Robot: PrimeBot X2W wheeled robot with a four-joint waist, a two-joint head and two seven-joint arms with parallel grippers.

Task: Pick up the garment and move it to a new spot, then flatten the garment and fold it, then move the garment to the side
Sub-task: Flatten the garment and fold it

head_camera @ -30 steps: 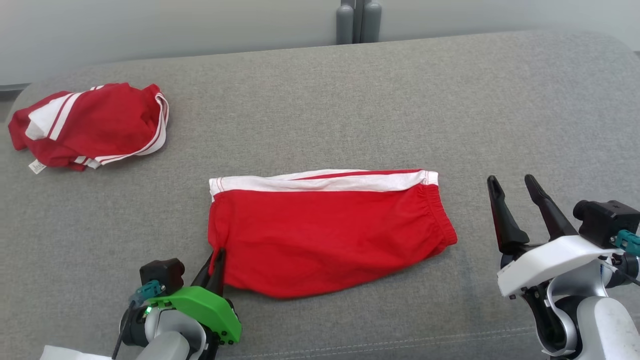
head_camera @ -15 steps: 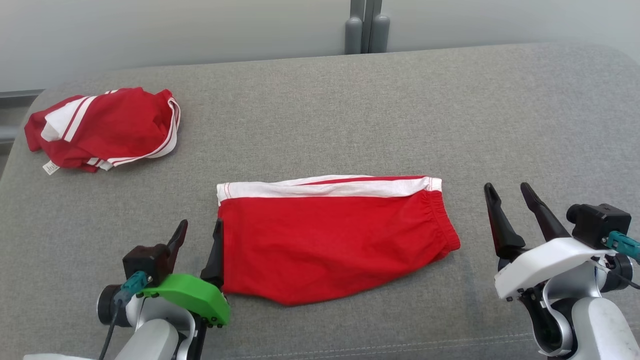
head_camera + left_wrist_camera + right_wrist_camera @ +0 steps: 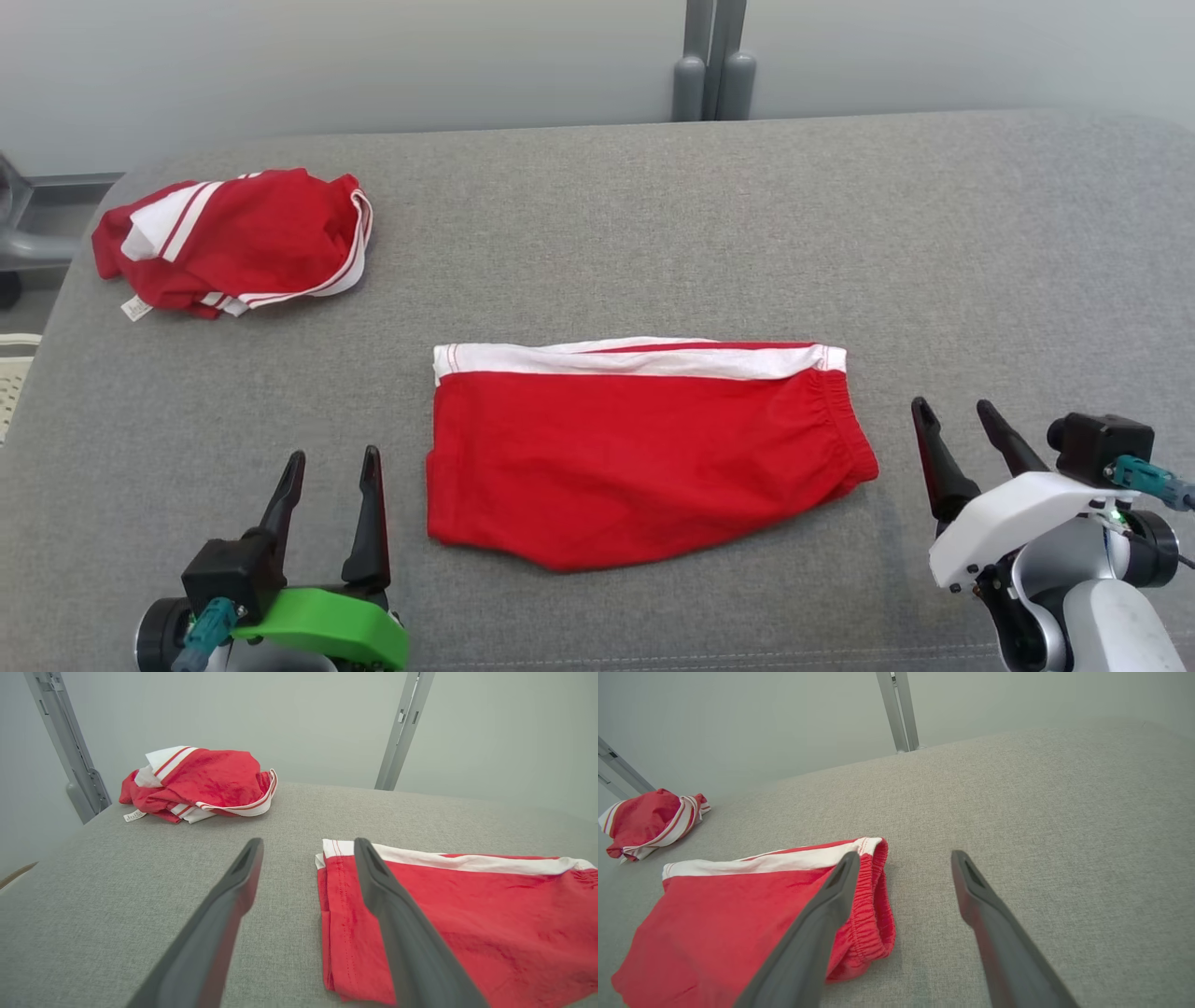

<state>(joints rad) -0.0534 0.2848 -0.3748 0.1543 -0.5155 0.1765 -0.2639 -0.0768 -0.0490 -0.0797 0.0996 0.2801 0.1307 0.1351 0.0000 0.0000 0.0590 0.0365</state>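
The garment (image 3: 644, 448), red shorts with a white side stripe, lies folded flat on the grey surface (image 3: 597, 233); I also see the garment (image 3: 467, 924) in the left wrist view and the garment (image 3: 738, 919) in the right wrist view. My left gripper (image 3: 333, 457) stands open just left of its hem edge, apart from the cloth. At the elastic waistband end, to the right, my right gripper (image 3: 957, 407) is open too, holding nothing. In the wrist views the left gripper (image 3: 308, 842) and right gripper (image 3: 903, 855) have their fingers spread with grey fabric and an edge of the shorts showing between them.
A second red garment (image 3: 233, 241) with white stripes lies crumpled at the far left of the surface, also seen as the crumpled garment (image 3: 201, 784) in the left wrist view. Grey metal posts (image 3: 714, 61) stand behind the far edge. A pale basket edge (image 3: 11, 373) shows at the left.
My left gripper opened, let go of the garment's lower left corner and drew back to the left. The camera view shifted, so everything sits lower and further right.
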